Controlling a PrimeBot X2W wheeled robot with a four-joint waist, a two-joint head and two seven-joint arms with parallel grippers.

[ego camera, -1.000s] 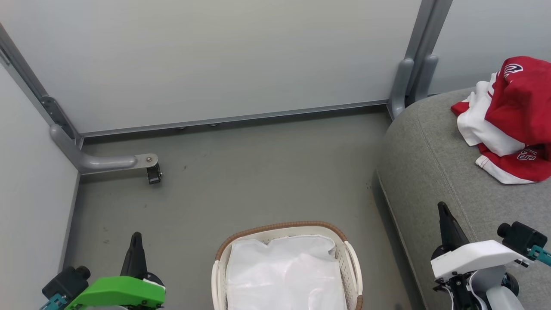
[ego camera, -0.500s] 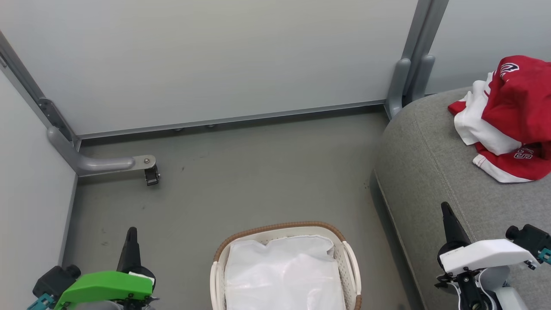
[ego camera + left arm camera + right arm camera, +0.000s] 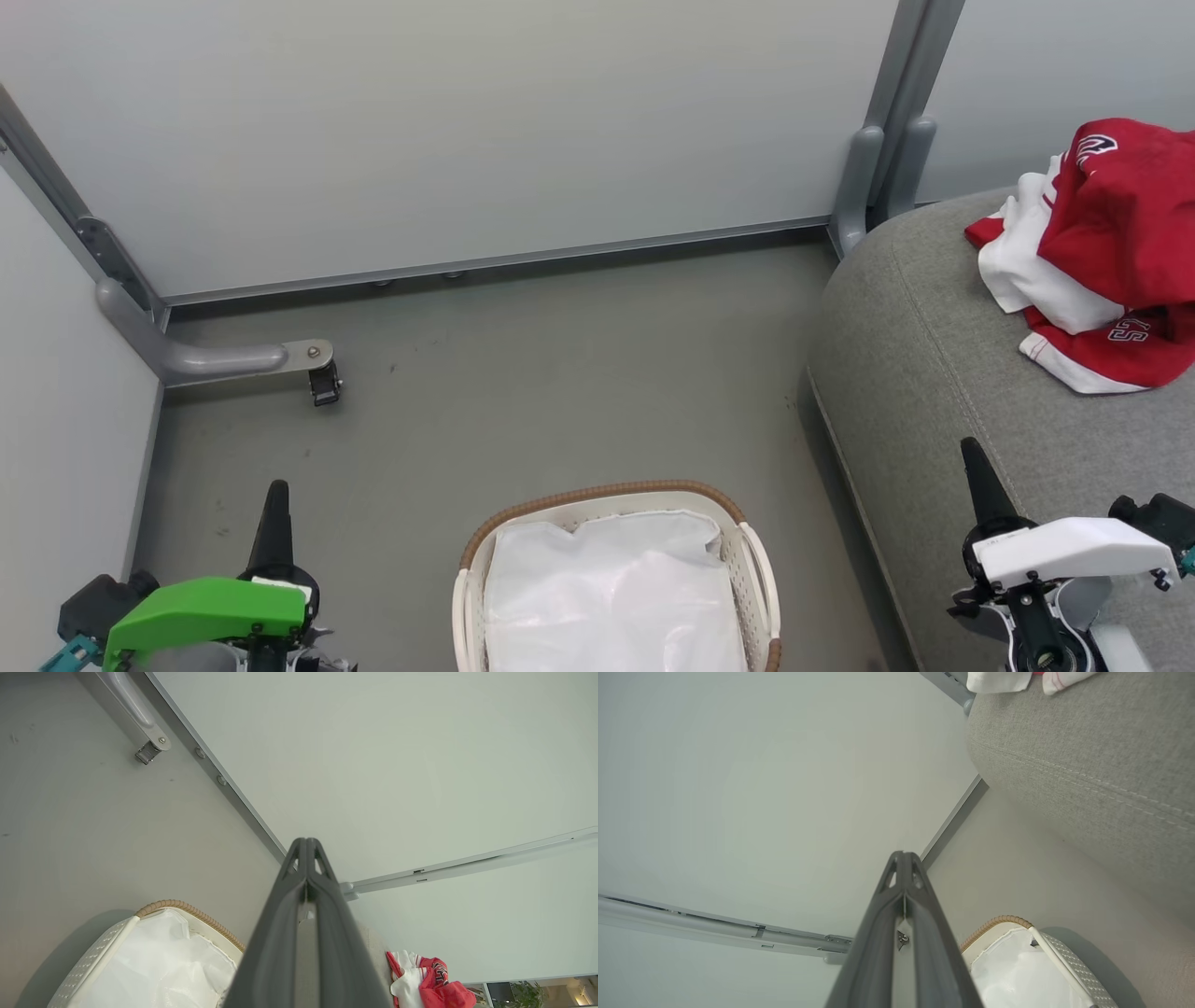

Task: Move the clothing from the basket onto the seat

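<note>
— While both arms hang low, how do your jaws stand?

— My left gripper is closed, its two dark fingers pressed flat together with only themselves to hold. My right gripper is likewise closed on itself. The left one hangs above the floor; the right one hangs by the seat, at the near end of its left edge.

— Location of the clothing?

— The red-and-white clothing lies heaped on the grey seat, toward its far edge, well apart from both my grippers. White panels spill toward the seat's left edge. Red fabric with a white logo lies on top, and white lettering shows low on the heap.

— And the basket?

— The basket stands on the floor, near the seat's left edge, between my two grippers. Its white liner lies crumpled inside, below the brown woven rim.
</note>
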